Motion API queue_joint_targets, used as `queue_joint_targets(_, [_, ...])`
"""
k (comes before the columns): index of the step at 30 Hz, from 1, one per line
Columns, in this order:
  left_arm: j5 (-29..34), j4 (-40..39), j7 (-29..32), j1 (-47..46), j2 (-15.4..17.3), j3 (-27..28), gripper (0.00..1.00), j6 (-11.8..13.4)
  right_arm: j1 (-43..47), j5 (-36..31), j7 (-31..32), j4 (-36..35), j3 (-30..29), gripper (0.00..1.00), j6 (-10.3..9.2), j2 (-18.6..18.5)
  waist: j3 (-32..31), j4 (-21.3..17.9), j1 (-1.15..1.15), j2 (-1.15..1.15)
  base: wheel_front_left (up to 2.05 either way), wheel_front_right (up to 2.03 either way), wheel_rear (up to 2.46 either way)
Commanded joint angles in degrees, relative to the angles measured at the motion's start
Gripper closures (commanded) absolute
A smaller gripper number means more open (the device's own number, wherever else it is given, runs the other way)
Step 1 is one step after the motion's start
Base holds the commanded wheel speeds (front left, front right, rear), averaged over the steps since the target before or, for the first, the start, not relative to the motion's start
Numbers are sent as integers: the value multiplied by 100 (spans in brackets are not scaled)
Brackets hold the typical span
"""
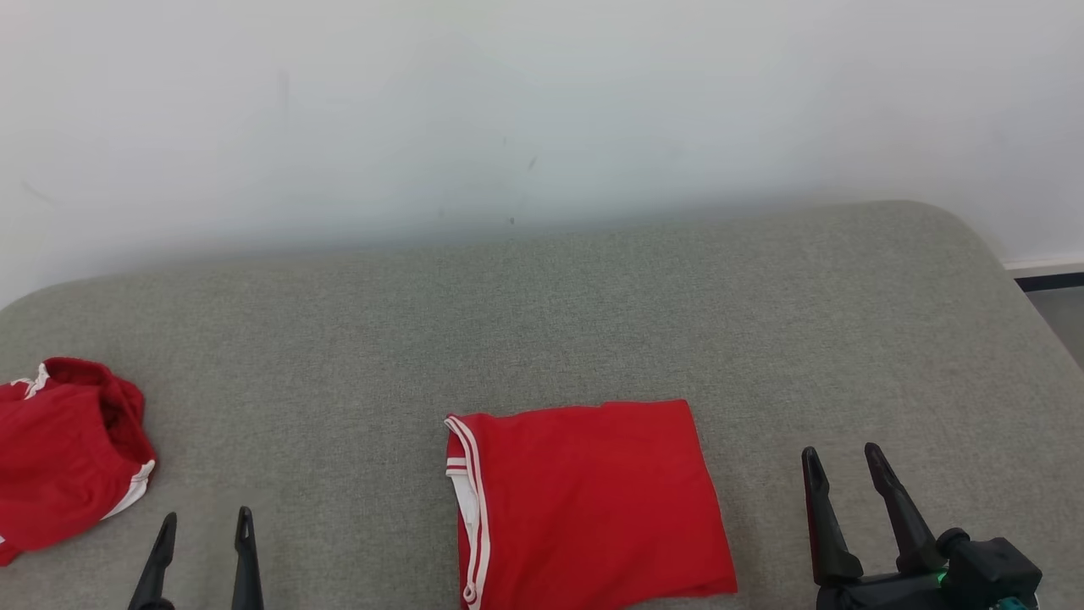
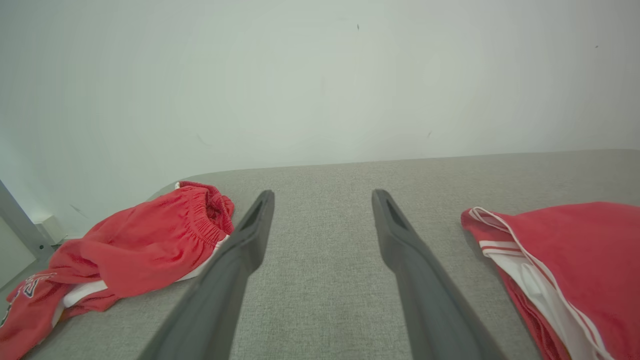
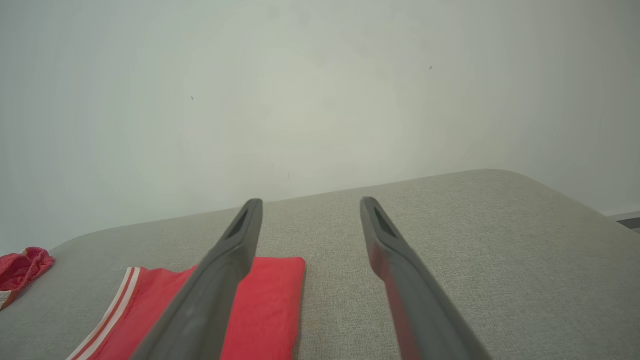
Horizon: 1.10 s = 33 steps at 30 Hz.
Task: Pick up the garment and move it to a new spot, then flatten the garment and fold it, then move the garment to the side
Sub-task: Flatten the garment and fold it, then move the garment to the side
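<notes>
A red garment (image 1: 584,504) with white striped trim lies folded into a flat rectangle on the grey cushioned surface (image 1: 542,322), near the front middle. It shows at the right of the left wrist view (image 2: 570,260) and at the lower left of the right wrist view (image 3: 270,300). My left gripper (image 1: 207,527) stands open to the left of it, with nothing between its fingers (image 2: 250,240). On the garment's right, my right gripper (image 1: 844,462) is open too and holds nothing; its fingers (image 3: 235,245) hang above the surface.
A second red garment (image 1: 63,453) with white trim lies crumpled at the left edge of the surface, also in the left wrist view (image 2: 140,245). A pale wall (image 1: 542,110) rises behind. The surface's rounded right corner (image 1: 974,246) drops to a floor strip.
</notes>
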Motion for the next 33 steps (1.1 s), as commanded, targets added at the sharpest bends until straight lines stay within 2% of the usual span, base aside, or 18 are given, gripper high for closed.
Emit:
queue_joint_targets(1, [-8, -80, -18, 106, 41, 19, 0, -2, 66, -52, -25, 8, -2, 0, -13, 30, -13, 22, 0, 0, 0, 0, 0])
queue_joint_targets(11, [122, -333, -18, 456, -4, 71, 0, 55, 83, -156, -26, 134, 20, 0, -13, 58, -47, 130, 0, 0, 0, 0, 0])
queue_joint_targets(33, [156, -355, -18, 482, -65, 12, 0, 43, 36, -357, -26, 565, 87, 0, -13, 48, -34, 129, 0, 0, 0, 0, 0])
